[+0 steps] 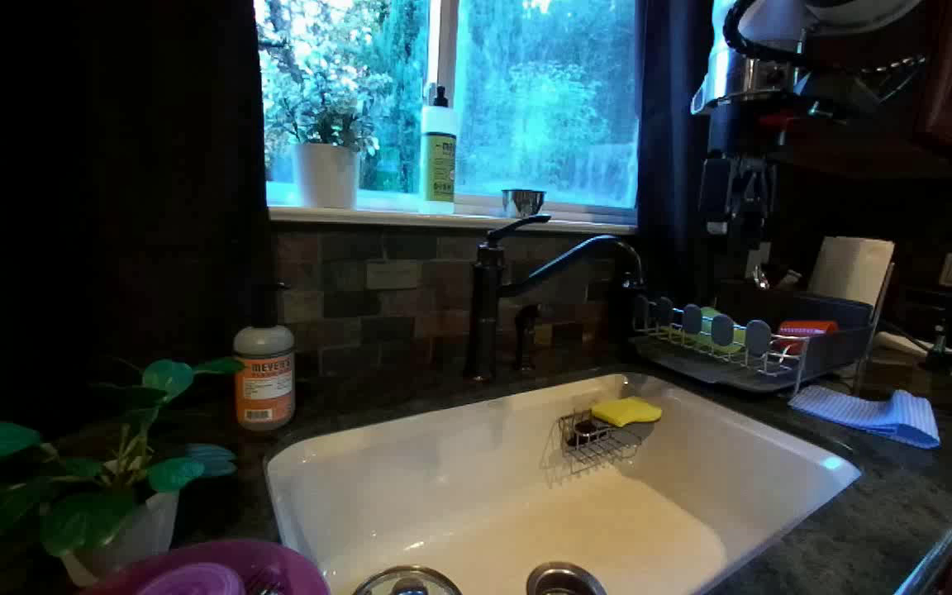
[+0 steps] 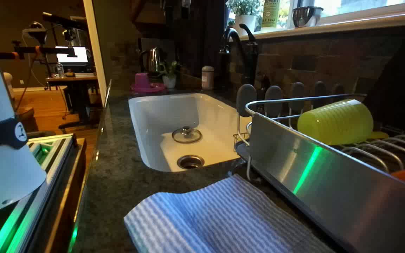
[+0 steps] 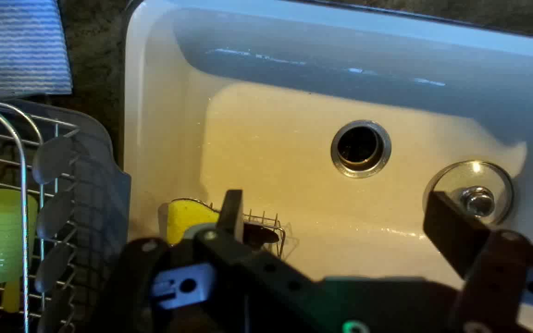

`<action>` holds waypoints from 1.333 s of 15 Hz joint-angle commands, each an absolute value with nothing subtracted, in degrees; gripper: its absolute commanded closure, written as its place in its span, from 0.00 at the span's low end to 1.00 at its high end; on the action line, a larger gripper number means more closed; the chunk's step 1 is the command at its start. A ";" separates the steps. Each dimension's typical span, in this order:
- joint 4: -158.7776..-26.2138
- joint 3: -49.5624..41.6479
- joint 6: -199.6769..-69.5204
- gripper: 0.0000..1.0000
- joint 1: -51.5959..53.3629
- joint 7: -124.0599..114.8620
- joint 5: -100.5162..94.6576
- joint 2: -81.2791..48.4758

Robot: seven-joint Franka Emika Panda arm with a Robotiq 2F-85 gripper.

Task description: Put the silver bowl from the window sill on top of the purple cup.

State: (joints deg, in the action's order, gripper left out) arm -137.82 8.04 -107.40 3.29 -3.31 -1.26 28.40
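Observation:
The silver bowl (image 1: pixel 523 202) stands upright on the window sill (image 1: pixel 393 216), behind the faucet; in an exterior view it also shows at top right (image 2: pixel 307 17) on the sill (image 2: pixel 367 27). The purple cup (image 2: pixel 142 81) stands upside down on a purple dish (image 2: pixel 156 88) at the sink's far end. In an exterior view only part of the cup (image 1: pixel 192 580) shows at the bottom edge. My gripper (image 1: pixel 736 227) hangs high, to the right of the bowl and apart from it. In the wrist view my gripper (image 3: pixel 336 203) is open and empty over the sink; bowl and cup are out of that view.
The faucet (image 1: pixel 486 314) rises in front of the sill. A soap bottle (image 1: pixel 438 161) and white plant pot (image 1: pixel 326 175) share the sill. A dish rack (image 2: pixel 294 168), striped cloth (image 2: pixel 216 218), orange-labelled bottle (image 1: pixel 265 376) and potted plant (image 1: pixel 133 521) surround the sink (image 1: pixel 459 496).

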 commanded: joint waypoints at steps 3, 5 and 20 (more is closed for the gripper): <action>-137.71 7.41 -107.26 0.00 4.03 -3.61 -1.58 28.32; -137.71 7.41 -107.26 0.00 4.03 -3.61 -1.58 28.32; -137.83 6.57 -109.27 0.00 2.49 -7.44 -0.61 31.83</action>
